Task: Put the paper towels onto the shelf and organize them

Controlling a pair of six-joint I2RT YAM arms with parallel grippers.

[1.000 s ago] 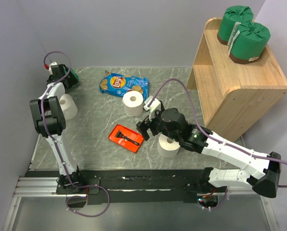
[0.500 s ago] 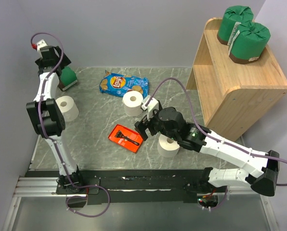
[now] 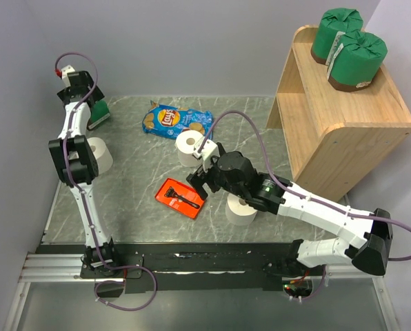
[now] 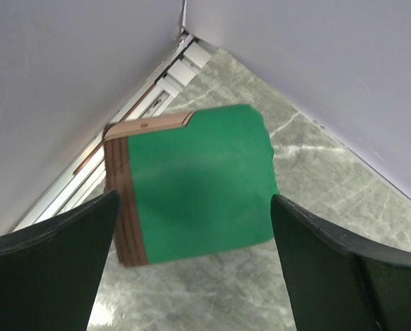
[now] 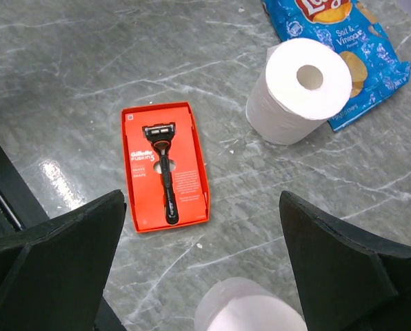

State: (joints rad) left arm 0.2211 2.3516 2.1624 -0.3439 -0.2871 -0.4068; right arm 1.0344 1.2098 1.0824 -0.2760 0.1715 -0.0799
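Observation:
Two green-wrapped paper towels (image 3: 336,31) (image 3: 357,58) stand on top of the wooden shelf (image 3: 343,131). A third green roll (image 3: 98,114) (image 4: 192,183) with a brown end band lies in the table's far-left corner. My left gripper (image 3: 85,100) (image 4: 195,200) hangs open above it, fingers on either side and not touching. Three bare white rolls stand on the table: at the left (image 3: 98,153), in the middle (image 3: 189,148) (image 5: 298,89), and under my right arm (image 3: 241,209) (image 5: 250,307). My right gripper (image 3: 198,181) (image 5: 202,200) is open and empty over the table.
A red tray (image 3: 183,198) (image 5: 165,165) holding a black razor lies just left of the right gripper. A blue chip bag (image 3: 176,122) (image 5: 350,41) lies behind the middle white roll. Grey walls close in the far-left corner.
The left gripper rose and drew back from the green roll, which stays on the table in the corner. The right gripper shifted slightly left.

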